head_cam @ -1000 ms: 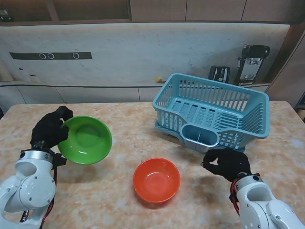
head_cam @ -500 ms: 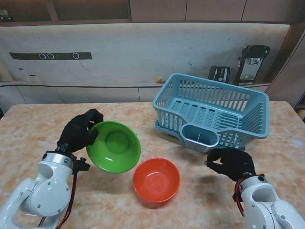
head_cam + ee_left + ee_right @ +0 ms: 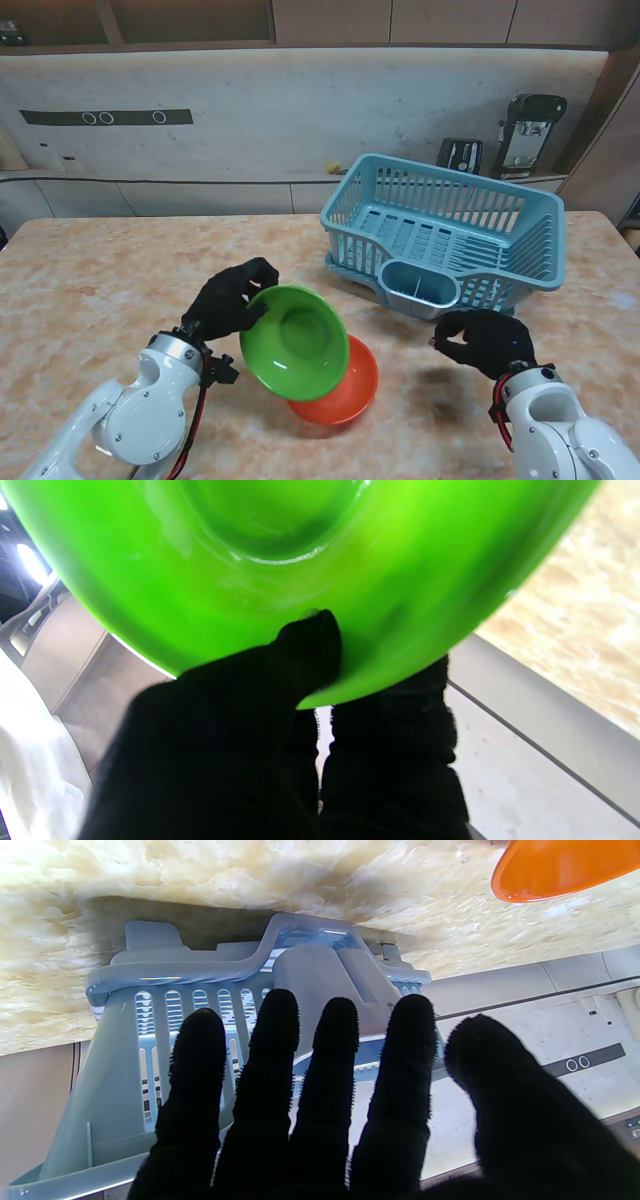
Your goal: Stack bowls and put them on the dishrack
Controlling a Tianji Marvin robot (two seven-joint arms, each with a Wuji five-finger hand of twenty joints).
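1. Gripping the rim of the green bowl (image 3: pixel 295 341), the left hand (image 3: pixel 228 299) keeps its black-gloved fingers clamped on the edge; the wrist view shows the thumb (image 3: pixel 310 640) pressed inside the rim (image 3: pixel 380 680) with other fingers behind it.
2. Tilted in that hand, the green bowl overlaps the orange bowl (image 3: pixel 350 388), which sits on the marble table (image 3: pixel 80 290) just to the hand's right.
3. Hovering empty, the right hand (image 3: pixel 482 341) spreads its fingers (image 3: pixel 270 1050) apart.
4. Just beyond the right hand's fingertips stands the blue dishrack (image 3: pixel 447 232), holding no bowls, its cutlery cup (image 3: pixel 420 285) on the side nearest that hand.
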